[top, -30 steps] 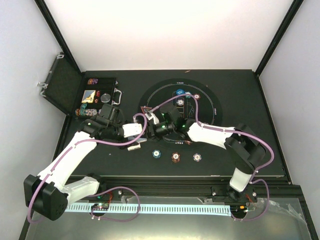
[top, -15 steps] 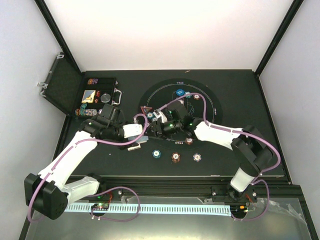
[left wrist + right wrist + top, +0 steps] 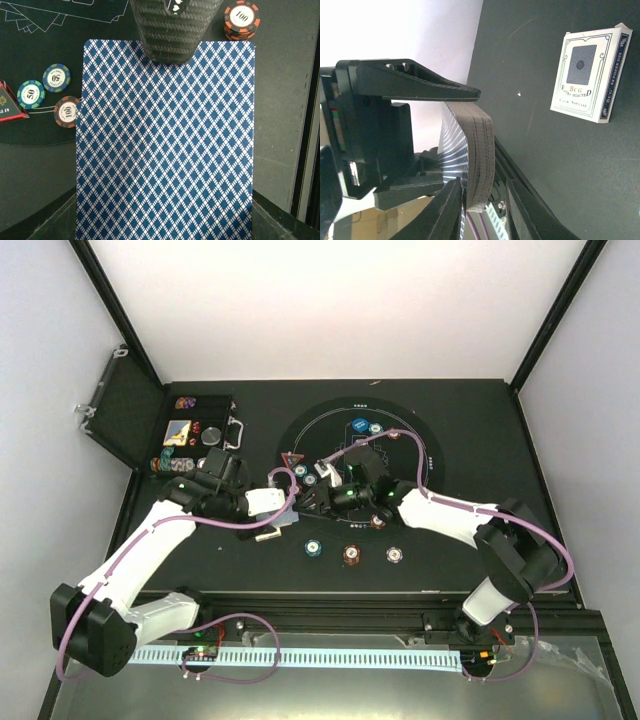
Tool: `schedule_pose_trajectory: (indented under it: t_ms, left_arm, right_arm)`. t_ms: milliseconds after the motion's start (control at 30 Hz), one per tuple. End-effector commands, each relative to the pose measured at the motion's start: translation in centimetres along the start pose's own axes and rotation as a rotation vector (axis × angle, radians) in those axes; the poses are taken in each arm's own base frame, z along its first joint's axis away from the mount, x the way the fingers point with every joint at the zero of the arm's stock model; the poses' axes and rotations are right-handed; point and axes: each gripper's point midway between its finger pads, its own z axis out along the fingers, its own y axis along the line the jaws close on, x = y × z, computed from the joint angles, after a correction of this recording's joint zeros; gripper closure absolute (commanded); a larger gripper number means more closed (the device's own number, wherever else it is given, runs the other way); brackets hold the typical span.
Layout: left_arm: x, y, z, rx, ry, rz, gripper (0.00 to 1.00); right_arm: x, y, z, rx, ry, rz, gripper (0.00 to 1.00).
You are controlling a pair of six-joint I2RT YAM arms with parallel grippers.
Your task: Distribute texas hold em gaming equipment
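The deck of cards (image 3: 165, 150) is held above the table, a little left of the middle, by the near-left rim of the round mat (image 3: 312, 430). Its left end is clamped by the left gripper (image 3: 284, 504), whose jaws are closed on it. The long axis of the deck runs from left to right, so the free short edge is pointed toward the right gripper (image 3: 485, 187), the only other arm at that end.

In the right wrist view the deck is seen edge-on between the two right fingers (image 3: 445, 215). They are set narrow around it, but a slit is seen on one side, so a grip is not yet judged. In the left wrist view a dark woven finger is laid over the far edge of the top card, and contact cannot be confirmed. For a card to be drawn off to the right, only the topmost cards should be pinched.

The card faces are not shown. The number of cards between the right jaws cannot be counted. In the top view the deck is almost wholly covered by both grippers. A red chip (image 3: 241, 20) and the card box (image 3: 590, 75) are seen lying flat nearby.
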Motion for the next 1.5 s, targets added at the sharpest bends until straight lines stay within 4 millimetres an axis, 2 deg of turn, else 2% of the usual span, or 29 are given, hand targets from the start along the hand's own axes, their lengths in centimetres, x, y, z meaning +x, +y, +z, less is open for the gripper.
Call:
schedule_pose_trajectory:
  t_ms: [0,167,300,500,833,1033,1200,1467]
  left_arm:
    - [-0.4,0.6,-0.1,-0.014,-0.004,0.016,0.99]
    - [0.0,0.7,0.3,-0.016,0.015,0.009,0.98]
    - [0.1,0.7,0.4,-0.017,0.019,0.007,0.98]
    - [0.1,0.8,0.3,-0.019,0.017,0.002,0.99]
    - [0.3,0.9,0.4,-0.023,0.028,0.000,0.98]
    - [0.5,0.9,0.5,-0.020,0.035,-0.004,0.98]
    - [0.9,1.1,0.5,-0.031,0.048,-0.011,0.99]
    - [1.9,1.5,0.3,-0.037,0.069,-0.044,0.98]
  right_arm:
    - [-0.6,2.3,-0.9,-0.105,-0.046,0.015,0.74]
    - [-0.3,3.0,-1.3,-0.142,-0.054,0.027,0.76]
    - [0.1,3.1,-1.2,-0.145,-0.045,0.021,0.66]
    - [0.5,3.2,-0.1,-0.149,-0.022,0.018,0.66]
    - [0.7,3.6,0.6,-0.162,-0.010,0.015,0.78]
    - [0.4,3.4,0.4,-0.146,-0.012,0.007,0.96]
    - [-1.4,2.8,-1.3,-0.137,-0.050,0.011,0.99]
    - [-5.0,0.6,-6.1,-0.085,-0.136,0.011,0.99]
